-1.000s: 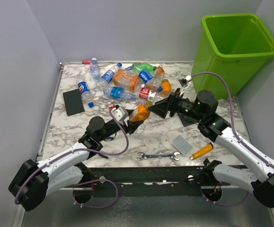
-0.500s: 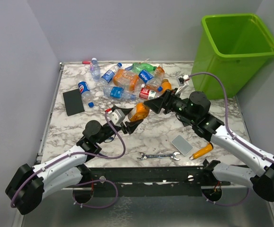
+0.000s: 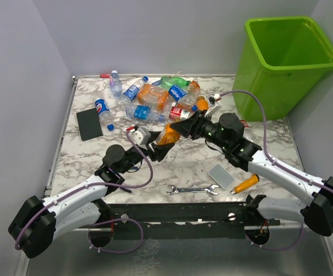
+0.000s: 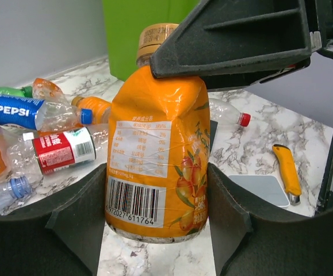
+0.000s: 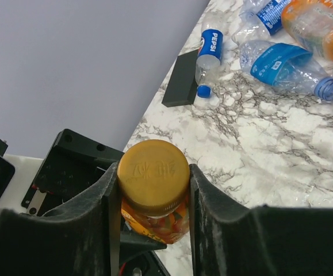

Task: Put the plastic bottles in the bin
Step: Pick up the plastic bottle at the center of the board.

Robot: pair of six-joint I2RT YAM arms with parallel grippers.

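Marbled table (image 3: 97, 158) fills your view, and the lime-green bin (image 3: 270, 75) stands past its far right corner. Your heap of plastic bottles (image 3: 154, 98) lies along the far edge, well apart from the bin. At mid-table your left pincer (image 4: 157, 195) pinches the labelled body of one orange bottle (image 3: 169, 134), which is tilted, while your right pincer (image 5: 153, 195) is pressed onto its gold cap (image 5: 153, 169) from both sides.

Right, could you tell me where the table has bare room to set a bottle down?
Bare marble lies near left, between the black slab and the table's near edge, and along the right edge, between the bin and the grey slab. The far middle is crowded with bottles.
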